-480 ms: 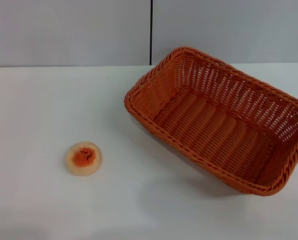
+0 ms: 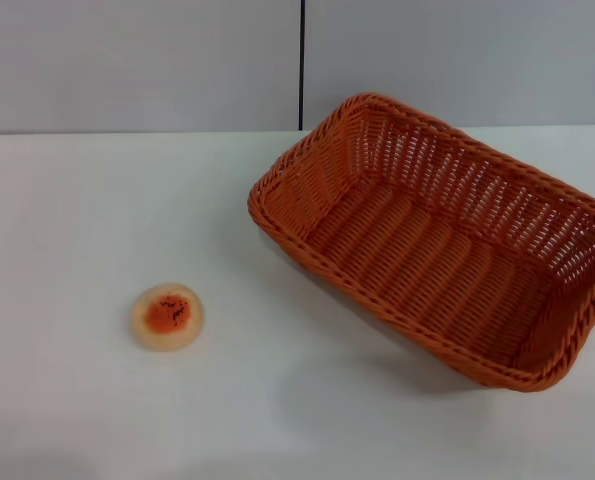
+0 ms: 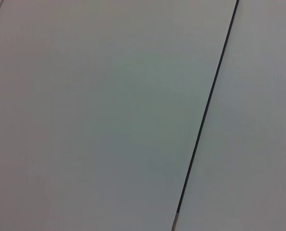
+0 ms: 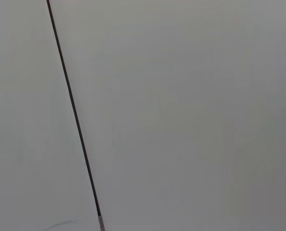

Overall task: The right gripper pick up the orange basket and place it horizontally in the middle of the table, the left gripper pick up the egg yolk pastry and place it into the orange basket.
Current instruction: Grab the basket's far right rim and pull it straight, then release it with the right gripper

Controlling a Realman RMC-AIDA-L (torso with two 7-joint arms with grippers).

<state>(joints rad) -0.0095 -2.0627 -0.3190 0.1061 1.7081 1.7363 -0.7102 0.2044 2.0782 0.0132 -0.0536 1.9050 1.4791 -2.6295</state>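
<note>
Nothing has been picked up yet, as far as can be judged. The large rectangular orange woven basket (image 2: 437, 240) is sat skewed on the right half of the wide plain white tabletop (image 2: 67, 220), its long sides running diagonally and its far right corner reaching the edge of the head view. The small round pale-cream egg yolk pastry with the orange-red centre (image 2: 167, 317) is parked on the left side, well apart from the basket, with bare tabletop between them.

Neither the left gripper nor the right gripper is seen anywhere. Both wrist views are filled by a plain grey wall panel (image 3: 109, 110) with a thin dark seam (image 3: 207, 110), so how far the jaws are open can't be told, and nothing appears to be held.

What could go wrong, probably: the basket is wide with sloped open-weave sides, so only the braided rim can realistically be pinched, and a grab near 1 corner would likely let it tilt or swing. If it's left skewed or too far right, the "horizontal, in the middle" bit gets missed. The pastry looks soft and domed, so it could be squashed by a hard squeeze or slipped out of a light one.

Count: 1 basket, 1 pastry, 0 grippers in view.
</note>
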